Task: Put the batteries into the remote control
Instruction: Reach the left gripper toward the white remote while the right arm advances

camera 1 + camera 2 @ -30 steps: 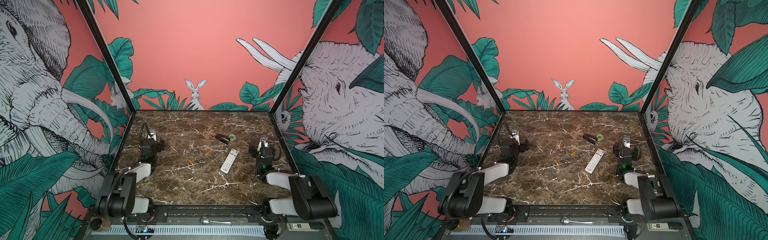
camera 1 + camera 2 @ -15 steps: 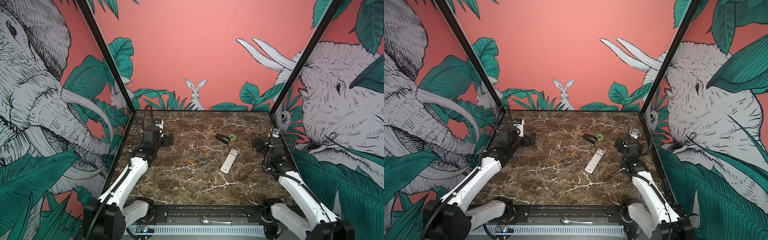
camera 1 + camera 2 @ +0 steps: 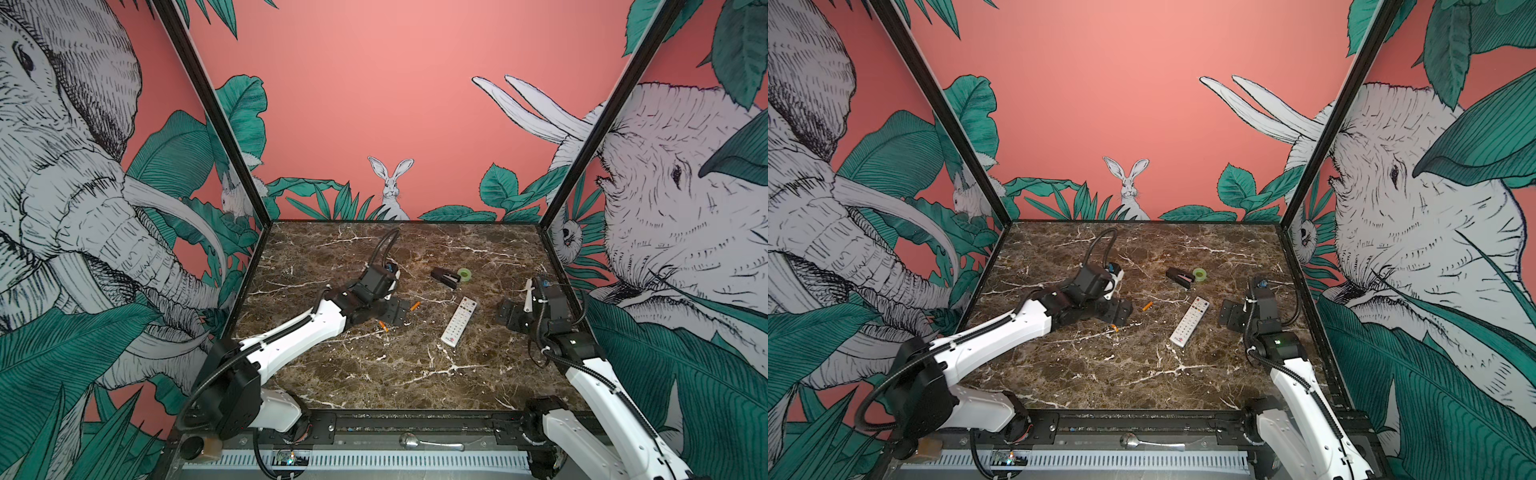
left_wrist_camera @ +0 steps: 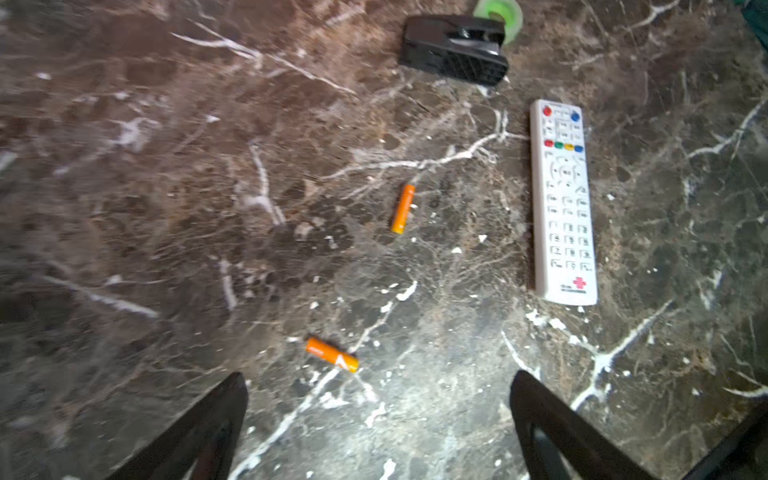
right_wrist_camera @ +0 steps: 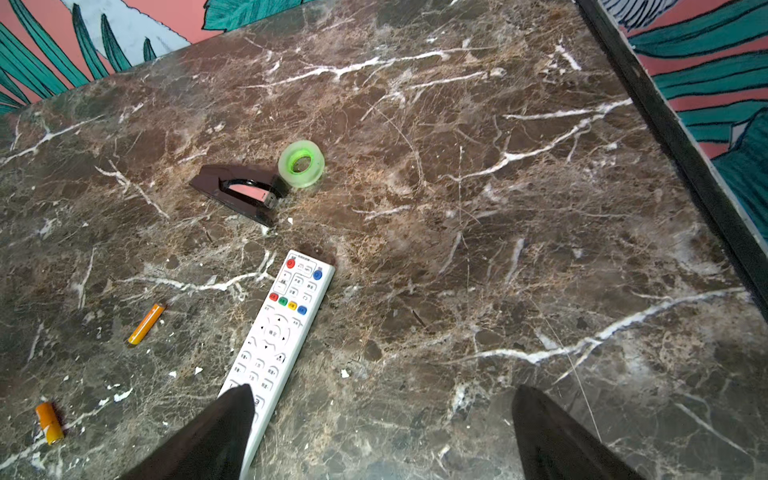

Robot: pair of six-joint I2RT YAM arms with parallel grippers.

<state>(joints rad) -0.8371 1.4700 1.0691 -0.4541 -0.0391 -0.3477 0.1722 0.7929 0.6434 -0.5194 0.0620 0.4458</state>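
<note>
The remote control (image 4: 563,201) is white, batteries (image 4: 403,209) orange, tape roll (image 5: 301,163) green, table (image 5: 498,249) brown-marbled.

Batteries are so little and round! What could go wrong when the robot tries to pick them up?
1. The nearer battery and the other battery lie loose on the smooth marble table; the open left hand, close by, might nudge one and send it rolling.
2. The remote control lies flat, buttons up, so it probably needs flipping; the open right hand could shove it towards the black stapler instead of lifting it.
</note>
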